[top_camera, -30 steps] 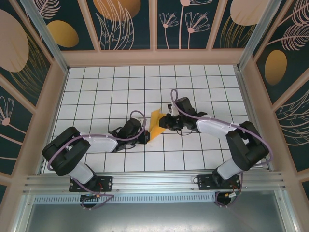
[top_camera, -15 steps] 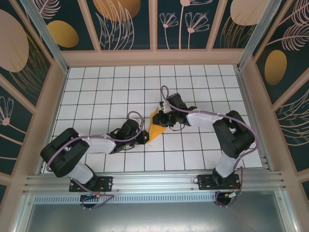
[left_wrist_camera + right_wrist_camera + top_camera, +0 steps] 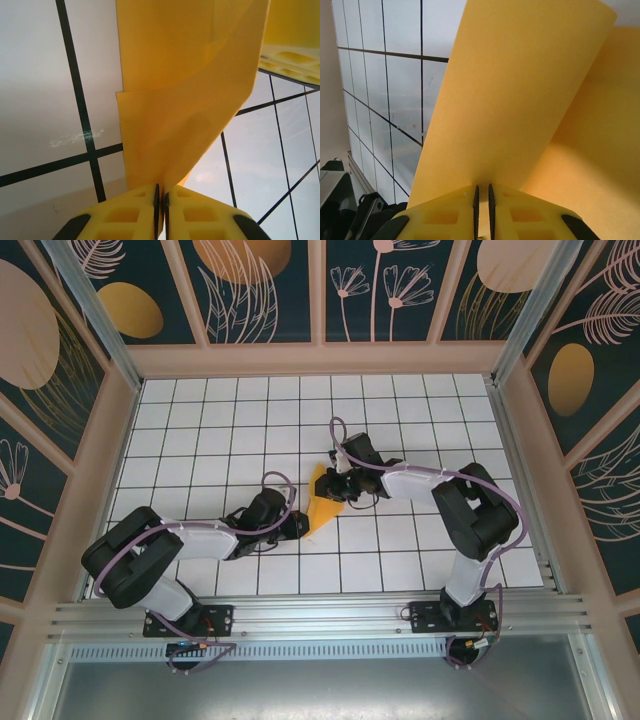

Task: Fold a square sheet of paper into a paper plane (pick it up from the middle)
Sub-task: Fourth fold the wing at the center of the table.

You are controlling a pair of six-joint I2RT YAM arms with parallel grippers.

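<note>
Yellow sheet [image 3: 322, 506], left tool [image 3: 161, 194], right tool [image 3: 482, 194] clamped on seemingly opposite edges, open tiles [image 3: 400, 420]

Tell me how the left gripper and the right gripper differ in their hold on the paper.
The left gripper pinches the orange-yellow paper at its near left end; the right gripper pinches its far right side. The left gripper's jaws meet almost flush; the right gripper's leave a thin slit. Both are shut on the same paper.

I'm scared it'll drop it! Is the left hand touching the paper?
Touching. The left wrist view shows the paper pinched between the left hand's closed fingers.
</note>
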